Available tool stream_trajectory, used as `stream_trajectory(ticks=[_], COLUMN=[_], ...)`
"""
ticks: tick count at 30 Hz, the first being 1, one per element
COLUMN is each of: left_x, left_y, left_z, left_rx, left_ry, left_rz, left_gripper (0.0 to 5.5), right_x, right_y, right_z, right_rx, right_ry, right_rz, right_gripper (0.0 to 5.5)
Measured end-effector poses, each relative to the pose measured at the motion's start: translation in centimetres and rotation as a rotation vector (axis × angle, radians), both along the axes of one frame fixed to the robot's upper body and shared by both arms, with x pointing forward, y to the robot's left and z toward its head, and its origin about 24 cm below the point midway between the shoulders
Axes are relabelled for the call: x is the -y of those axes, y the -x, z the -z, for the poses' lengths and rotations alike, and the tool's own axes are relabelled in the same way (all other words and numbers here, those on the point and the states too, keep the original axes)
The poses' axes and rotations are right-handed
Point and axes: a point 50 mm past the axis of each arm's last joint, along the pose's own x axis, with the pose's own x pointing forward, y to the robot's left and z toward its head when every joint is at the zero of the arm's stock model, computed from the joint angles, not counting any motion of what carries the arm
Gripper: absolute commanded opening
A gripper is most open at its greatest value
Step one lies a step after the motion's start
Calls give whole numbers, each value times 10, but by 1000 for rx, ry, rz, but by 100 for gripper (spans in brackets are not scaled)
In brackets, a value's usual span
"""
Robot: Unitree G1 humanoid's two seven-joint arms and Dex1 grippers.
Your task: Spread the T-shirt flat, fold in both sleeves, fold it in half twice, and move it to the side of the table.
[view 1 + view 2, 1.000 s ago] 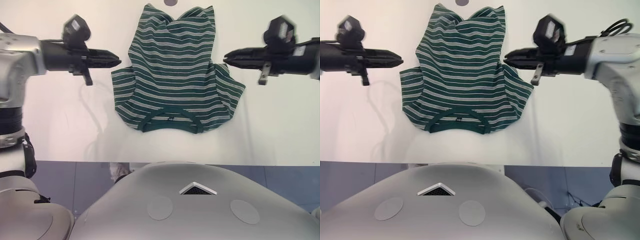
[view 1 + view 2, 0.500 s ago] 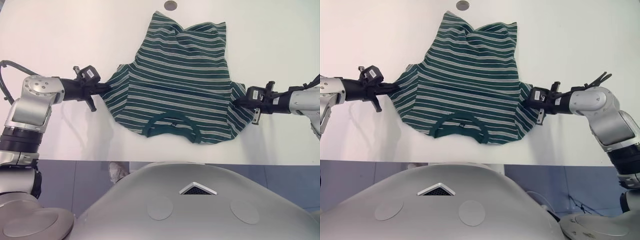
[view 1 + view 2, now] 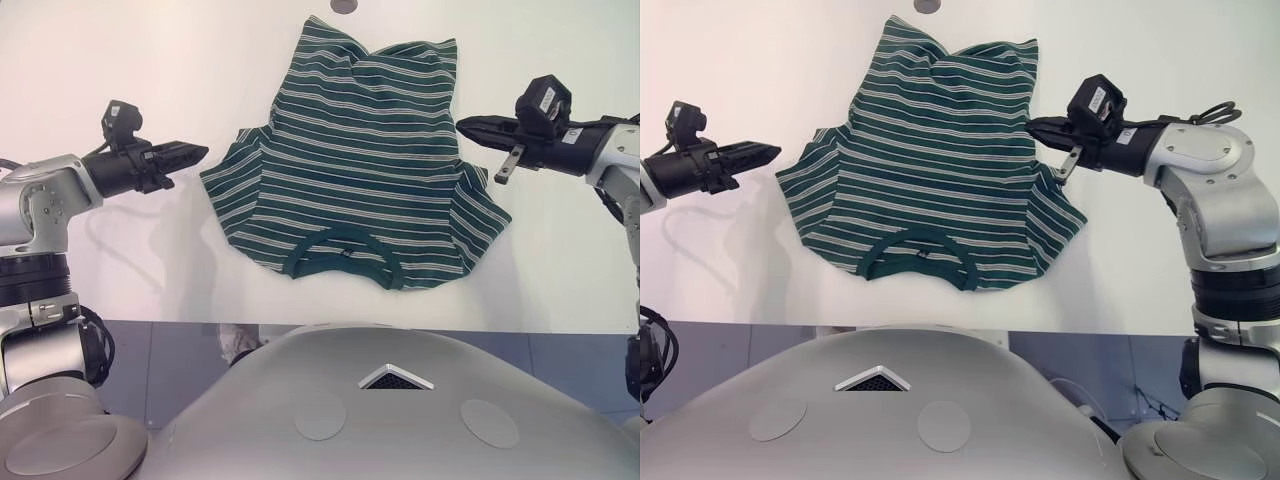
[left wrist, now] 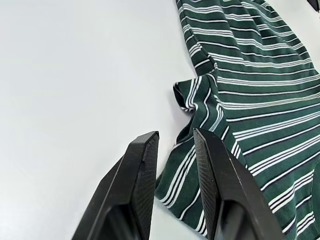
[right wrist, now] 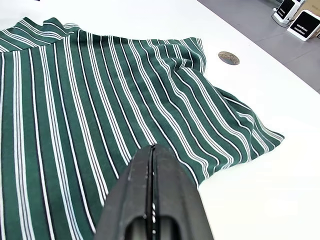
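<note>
The green striped T-shirt (image 3: 355, 170) lies spread on the white counter (image 3: 120, 250), collar toward me. My left jaws hang slightly apart beside one sleeve. My right jaws, pressed together and empty, hover over the shirt's opposite edge.

No writing, number or sign can be read on anything here.

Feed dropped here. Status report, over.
Left gripper open, beside T-shirt. Right gripper shut, empty, at opposite side. T-shirt spread on table, sleeves unfolded. Nothing in the way.
</note>
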Motion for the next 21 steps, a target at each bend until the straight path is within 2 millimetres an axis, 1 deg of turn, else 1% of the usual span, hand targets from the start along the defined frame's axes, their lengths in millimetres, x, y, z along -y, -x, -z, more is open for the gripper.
stream_trajectory(ticks=[3,5,11,13,16,17,18,19,20,21], left_x=[-6,-7,-2,-2,-3,-2,4,11,22,36], left_y=[11,14,26,27,24,23,21,18,16,15], left_z=[18,20,29,30,31,29,21,9,-2,-11], left_rx=[-79,-77,-106,-108,-80,-62,-30,21,62,95], left_ry=[-16,-16,84,90,110,140,174,204,217,215], left_rz=[-15,7,51,50,19,7,32,74,133,210], left_gripper=[126,126,14,2,2,2,2,2,2,2], right_x=[-4,-3,-2,-2,-3,-3,-4,-4,-4,-5], right_y=[0,0,0,-1,0,1,2,4,6,8], right_z=[5,5,8,9,12,13,14,15,17,18], right_rx=[-6,-3,-13,-12,-20,-26,-34,-40,-49,-55], right_ry=[5,16,40,45,48,50,49,50,49,51], right_rz=[5,8,5,6,3,0,-6,-14,-21,-26], right_gripper=[0,0,0,0,0,0,0,0,0,0])
